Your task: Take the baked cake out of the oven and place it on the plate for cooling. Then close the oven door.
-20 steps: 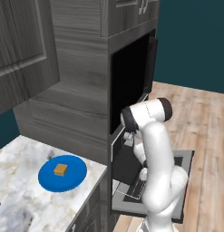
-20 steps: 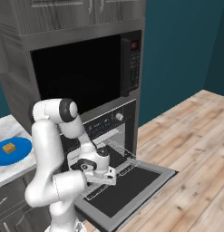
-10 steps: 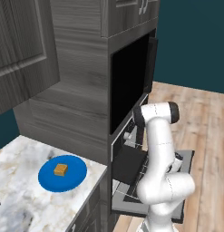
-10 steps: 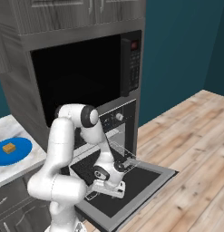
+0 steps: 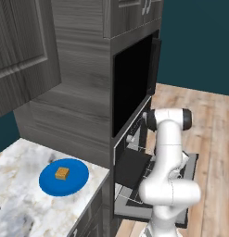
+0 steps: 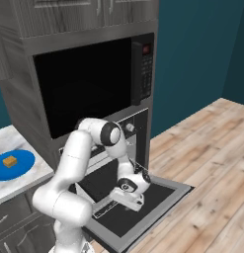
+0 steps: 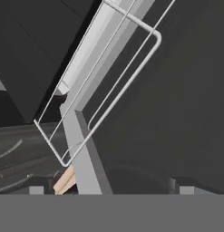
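Cake on plate, oven open
The orange-brown baked cake (image 5: pixel 62 173) sits centred on the blue plate (image 5: pixel 74 181); the dark oven door (image 6: pixel 165 198) lies dropped flat below the oven (image 6: pixel 124 129).

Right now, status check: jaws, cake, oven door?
Gripper low over the dropped oven door, jaws open, holding nothing. Baked cake sits on the plate. Oven door not yet closed; wire rack pulled out over it.

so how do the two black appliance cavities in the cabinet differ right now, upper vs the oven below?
The upper cavity is larger; the oven beneath is shorter and carries knobs. The upper cavity's door swings sideways on a hinge; the oven door drops flat, with a wire rack pulled out over it. Only the oven stands open; both are dark, in the same grey wood cabinet.
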